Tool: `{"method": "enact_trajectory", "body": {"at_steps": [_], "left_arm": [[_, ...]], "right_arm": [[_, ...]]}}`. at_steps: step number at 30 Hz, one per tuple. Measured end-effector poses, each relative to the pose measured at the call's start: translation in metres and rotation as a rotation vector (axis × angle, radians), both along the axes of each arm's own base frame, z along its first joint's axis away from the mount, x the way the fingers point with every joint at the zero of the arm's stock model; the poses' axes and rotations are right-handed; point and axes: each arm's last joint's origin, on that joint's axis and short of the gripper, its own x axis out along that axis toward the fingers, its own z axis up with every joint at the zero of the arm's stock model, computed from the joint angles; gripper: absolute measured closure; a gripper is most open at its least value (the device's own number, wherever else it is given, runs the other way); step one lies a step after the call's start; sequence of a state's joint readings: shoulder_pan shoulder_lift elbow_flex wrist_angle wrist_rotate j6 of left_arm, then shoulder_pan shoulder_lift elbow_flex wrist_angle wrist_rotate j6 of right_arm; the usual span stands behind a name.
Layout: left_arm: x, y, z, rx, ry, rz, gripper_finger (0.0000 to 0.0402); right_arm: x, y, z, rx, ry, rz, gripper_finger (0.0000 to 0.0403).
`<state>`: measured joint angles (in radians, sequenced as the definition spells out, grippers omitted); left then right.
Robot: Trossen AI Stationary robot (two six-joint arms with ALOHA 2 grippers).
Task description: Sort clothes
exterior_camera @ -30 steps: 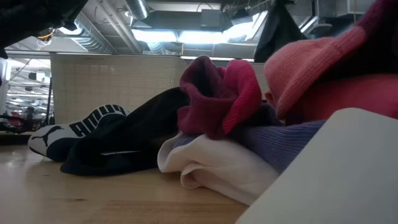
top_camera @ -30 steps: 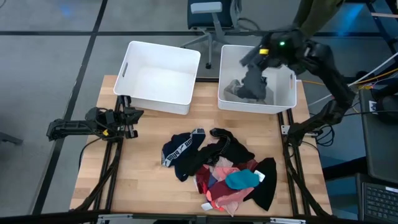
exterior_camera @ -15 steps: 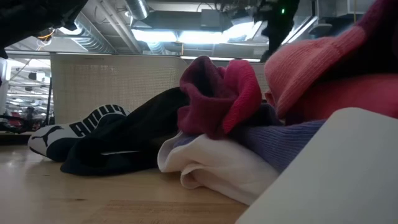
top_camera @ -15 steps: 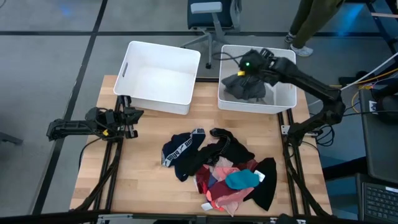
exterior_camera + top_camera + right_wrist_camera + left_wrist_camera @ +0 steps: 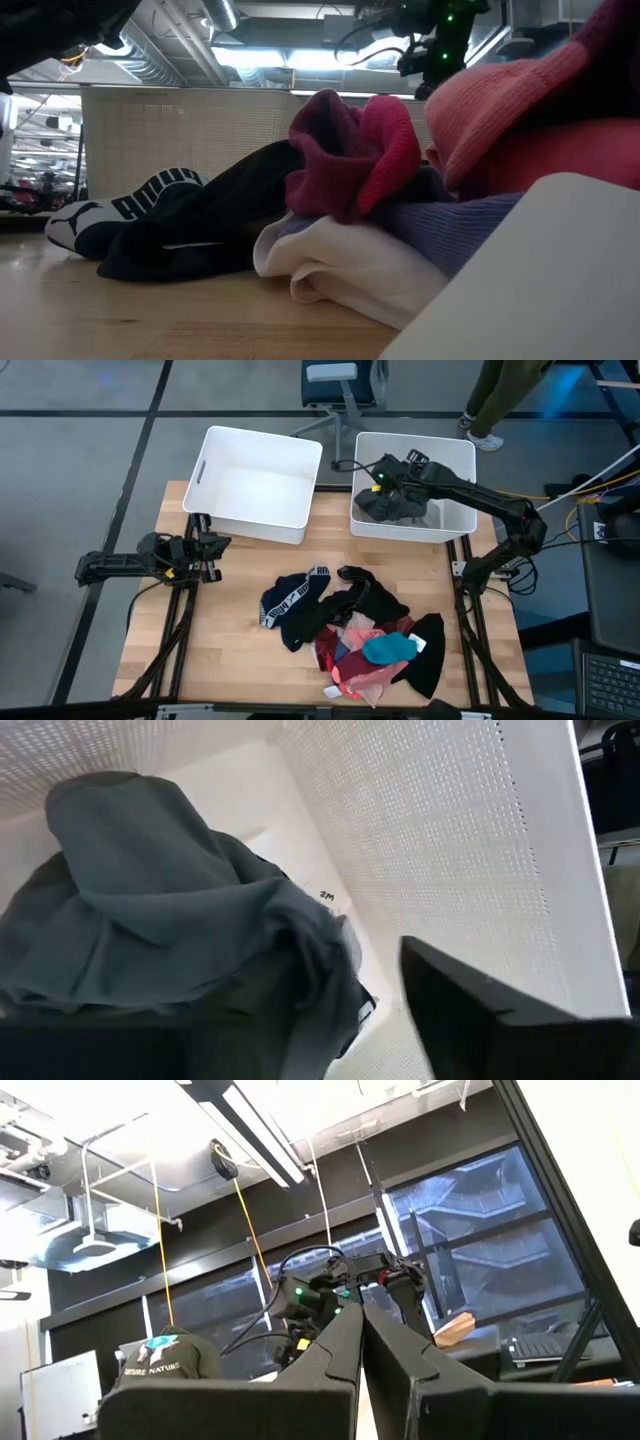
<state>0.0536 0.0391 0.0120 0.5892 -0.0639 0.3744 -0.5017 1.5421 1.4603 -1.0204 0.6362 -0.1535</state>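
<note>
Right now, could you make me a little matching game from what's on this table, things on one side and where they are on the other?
Things:
1. grey garment
2. teal garment
3. left bin
4. left gripper

Places or states:
a. on top of the mixed pile
b. holds no clothes
c. inside the right bin
d. shut, at the table's left edge

Pairs: 1-c, 2-a, 3-b, 4-d

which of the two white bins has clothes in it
The right bin, under the right gripper: it holds grey clothes. The left bin holds none.
</note>
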Motion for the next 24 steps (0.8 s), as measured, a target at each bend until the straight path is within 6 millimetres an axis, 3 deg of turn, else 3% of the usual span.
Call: {"method": "enact_trajectory", "body": {"at_steps": [5, 10, 16, 24], "left_arm": [[0.0, 0.0, 0.0, 0.0, 0.0, 0.0, 0.0398], [0.0, 0.0, 0.0, 0.002, 0.001, 0.001, 0.0398], [0.0, 0.0, 0.0, 0.0, 0.0, 0.0, 0.0398], [0.0, 0.0, 0.0, -0.003, 0.001, -0.003, 0.0398]], "right_arm": [[-0.001, 0.01, 0.019, -0.002, 0.003, -0.002, 0.0143], [0.002, 0.039, 0.051, 0.008, -0.05, 0.036, 0.0116], [0.012, 0.1, 0.079, 0.129, -0.182, 0.204, 0.0114], [0.008, 0.2, 0.079, 0.409, -0.222, 0.469, 0.0114]]}}
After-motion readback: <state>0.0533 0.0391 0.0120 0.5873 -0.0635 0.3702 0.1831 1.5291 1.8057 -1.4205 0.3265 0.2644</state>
